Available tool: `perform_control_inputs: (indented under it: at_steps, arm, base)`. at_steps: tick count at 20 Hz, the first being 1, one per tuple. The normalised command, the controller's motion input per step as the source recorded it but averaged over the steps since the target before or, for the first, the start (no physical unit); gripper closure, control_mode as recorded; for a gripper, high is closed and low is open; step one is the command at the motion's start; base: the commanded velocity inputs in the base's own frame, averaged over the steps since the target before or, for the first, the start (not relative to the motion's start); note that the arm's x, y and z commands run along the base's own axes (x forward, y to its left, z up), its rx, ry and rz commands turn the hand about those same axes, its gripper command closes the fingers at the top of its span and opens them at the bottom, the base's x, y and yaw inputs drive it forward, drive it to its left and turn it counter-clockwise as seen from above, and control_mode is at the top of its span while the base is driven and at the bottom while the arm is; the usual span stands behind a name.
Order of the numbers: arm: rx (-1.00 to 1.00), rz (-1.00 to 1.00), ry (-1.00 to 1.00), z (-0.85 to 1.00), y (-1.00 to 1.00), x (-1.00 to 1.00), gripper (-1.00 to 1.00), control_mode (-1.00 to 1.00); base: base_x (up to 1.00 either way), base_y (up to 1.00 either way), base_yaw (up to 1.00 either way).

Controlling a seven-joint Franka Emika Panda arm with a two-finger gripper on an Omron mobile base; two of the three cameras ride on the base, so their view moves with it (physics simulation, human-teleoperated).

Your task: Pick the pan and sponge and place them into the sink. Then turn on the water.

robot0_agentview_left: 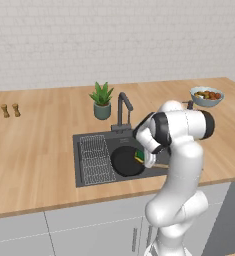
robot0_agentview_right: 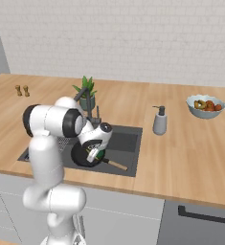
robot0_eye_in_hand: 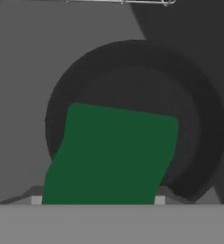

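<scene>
Holding the sponge (robot0_eye_in_hand: 111, 155) between the fingers, green face up, over the pan (robot0_eye_in_hand: 199, 119) in the sink (robot0_agentview_left: 89, 140).

The pan (robot0_agentview_left: 124, 161) lies in the sink (robot0_agentview_left: 89, 175); the end effector (robot0_agentview_left: 143, 159) hovers over its rim with the sponge (robot0_agentview_left: 139, 157) between its fingers.

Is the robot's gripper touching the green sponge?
Touching. In the hand view the sponge sits between the finger tips, filling the gap, over the pan.
</scene>
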Motion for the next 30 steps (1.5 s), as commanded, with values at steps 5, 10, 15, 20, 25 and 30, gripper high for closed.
perform_control_inputs:
  at_steps: [5, 10, 15, 20, 25, 30]
  arm:
    - [0.02, 0.0, 0.0, -0.19, 0.05, 0.43, 1.0, -1.0]
    - [0.02, 0.01, 0.0, -0.29, 0.0, 0.46, 1.0, -1.0]
    - [0.0, 0.0, 0.0, -0.44, 0.0, 0.37, 1.0, -1.0]
    - [0.0, 0.0, 0.0, -0.42, 0.0, 0.3, 1.0, -1.0]
    - [0.0, 0.0, -0.05, -0.24, 0.0, 0.09, -1.0, -1.0]
    - [0.03, 0.0, -0.18, -0.02, 0.0, -0.02, -1.0, -1.0]
  base:
    - [0.0, 0.0, 0.0]
    - [0.0, 0.0, 0.0]
    - [0.0, 0.0, 0.0]
    - [0.0, 0.0, 0.0]
    - [0.0, 0.0, 0.0]
    - [0.0, 0.0, 0.0]
